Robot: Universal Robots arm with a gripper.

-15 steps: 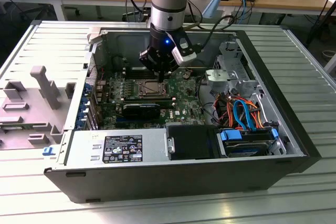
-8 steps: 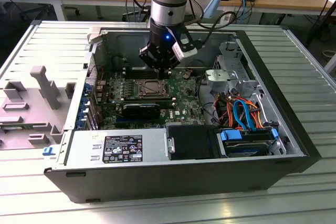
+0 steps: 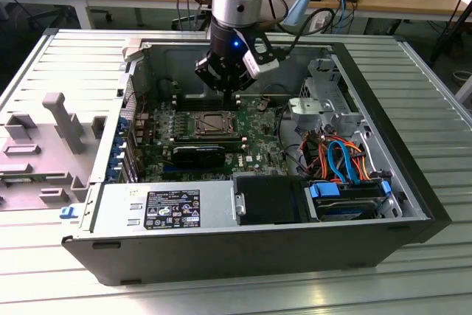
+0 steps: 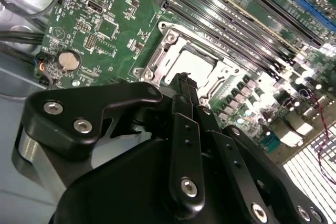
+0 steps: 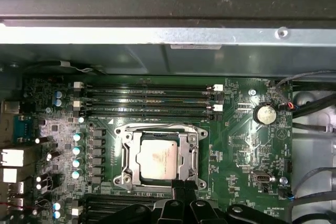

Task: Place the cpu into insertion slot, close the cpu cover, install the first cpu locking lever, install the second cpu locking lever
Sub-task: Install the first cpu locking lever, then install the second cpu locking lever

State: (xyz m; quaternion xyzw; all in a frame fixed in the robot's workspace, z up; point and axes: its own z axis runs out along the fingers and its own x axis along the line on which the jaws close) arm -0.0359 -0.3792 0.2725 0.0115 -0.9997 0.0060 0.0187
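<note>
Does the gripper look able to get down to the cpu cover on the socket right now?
Probably yes. The gripper hangs just above the cpu cover, near its edge, with only open motherboard around the frame. The memory slots lie low beside it, and no cables cross the way.

Dull silver-grey metal on the cpu (image 5: 156, 160); shiny metal cover (image 5: 157, 156); matt black tool (image 4: 184, 85); ribbed aluminium counter (image 3: 413, 79).

text: none legible | power supply label (image 3: 172, 209): print too small | motherboard (image 5: 236, 135): markings unreadable
</note>
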